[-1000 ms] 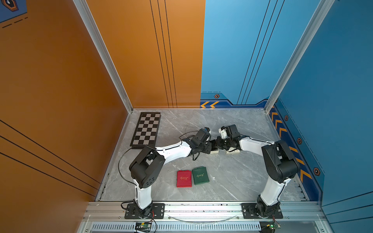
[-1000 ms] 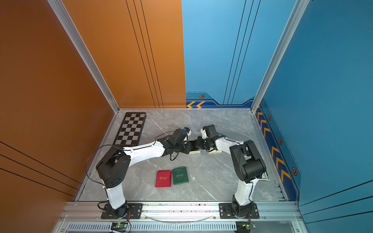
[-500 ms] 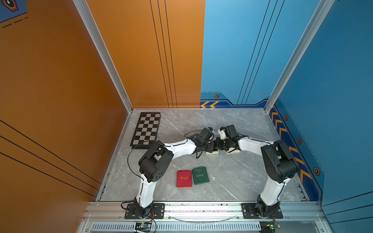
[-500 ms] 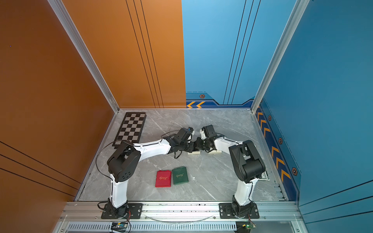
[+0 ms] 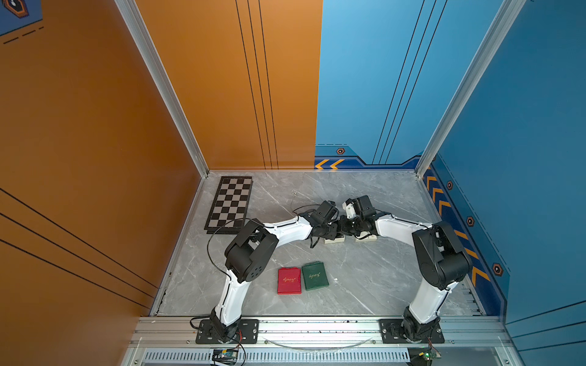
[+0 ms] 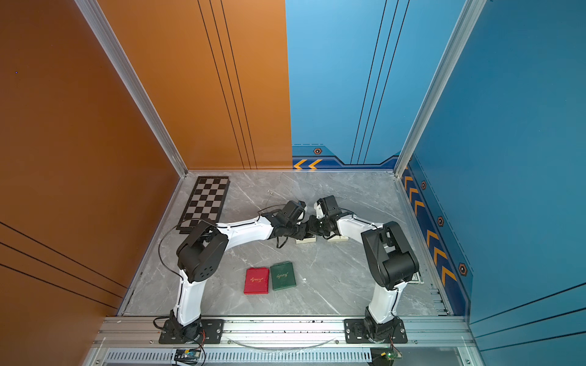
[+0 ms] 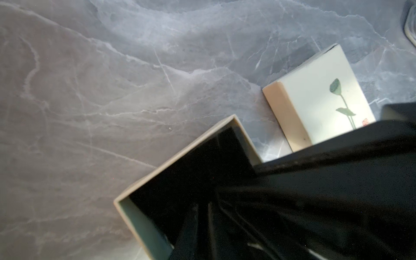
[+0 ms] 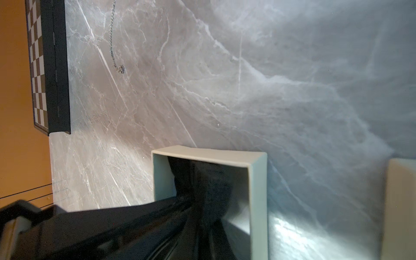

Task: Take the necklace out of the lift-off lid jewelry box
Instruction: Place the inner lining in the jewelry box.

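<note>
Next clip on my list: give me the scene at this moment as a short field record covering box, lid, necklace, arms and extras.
jewelry box: open, cream, dark lining, on the marble table
lid: off, flat on the table beside the box, not touching it
necklace: on the table toward the back wall, outside the box, away from both arms
left gripper: tips at the open box; jaws' state unclear
right gripper: tips at the open box; jaws' state unclear
extras: chessboard, red box, green box

Box (image 8: 209, 155) interior dark, mostly blocked; lid (image 8: 400, 202) cut by frame edge; necklace (image 8: 111, 38) chain runs off edge.
</note>
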Robot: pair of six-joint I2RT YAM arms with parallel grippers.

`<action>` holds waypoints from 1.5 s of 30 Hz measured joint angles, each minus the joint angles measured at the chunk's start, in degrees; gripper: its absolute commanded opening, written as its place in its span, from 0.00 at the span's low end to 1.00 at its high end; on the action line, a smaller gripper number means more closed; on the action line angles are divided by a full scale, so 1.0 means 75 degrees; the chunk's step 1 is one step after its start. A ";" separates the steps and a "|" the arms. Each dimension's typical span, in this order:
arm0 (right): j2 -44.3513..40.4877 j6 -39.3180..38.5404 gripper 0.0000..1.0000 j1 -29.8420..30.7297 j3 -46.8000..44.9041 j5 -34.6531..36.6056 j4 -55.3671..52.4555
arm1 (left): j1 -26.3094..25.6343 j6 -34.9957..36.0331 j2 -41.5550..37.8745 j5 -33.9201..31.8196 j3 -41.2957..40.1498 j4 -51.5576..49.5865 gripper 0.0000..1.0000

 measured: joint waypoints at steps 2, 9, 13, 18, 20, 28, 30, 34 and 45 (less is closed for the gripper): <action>-0.0061 0.0000 0.16 0.0000 0.0000 0.0000 -0.0055 | 0.0000 0.0000 0.0012 -0.0003 0.0006 -0.0012 0.13; -0.0437 -0.0023 0.29 -0.0003 0.0000 0.0012 -0.0219 | 0.0000 -0.0003 0.0050 -0.0023 0.0009 -0.0029 0.12; -0.0702 -0.0026 0.35 -0.0017 0.0000 0.0085 -0.0306 | 0.0000 -0.0003 0.0052 -0.0023 0.0009 -0.0029 0.12; -0.0804 -0.0026 0.35 -0.0085 0.0000 0.0195 -0.0361 | 0.0000 -0.0003 0.0052 -0.0023 0.0009 -0.0023 0.12; -0.0804 -0.0023 0.34 -0.0090 0.0000 0.0207 -0.0396 | 0.0000 -0.0003 0.0052 -0.0020 0.0009 -0.0020 0.12; -0.0804 -0.0023 0.24 -0.0087 0.0000 0.0291 -0.0455 | 0.0000 -0.0003 0.0055 -0.0015 0.0009 -0.0009 0.12; -0.0796 -0.0023 0.20 -0.0087 0.0000 0.0344 -0.0458 | 0.0000 -0.0003 0.0055 -0.0009 0.0009 0.0000 0.12; -0.0592 -0.0020 0.16 -0.0050 0.0009 0.0402 -0.0455 | 0.0000 -0.0003 0.0055 0.0006 0.0009 0.0003 0.12; -0.0076 -0.0023 0.13 0.0268 0.0318 0.0933 -0.0796 | 0.0023 -0.0012 0.0070 0.0035 0.0009 0.0029 0.12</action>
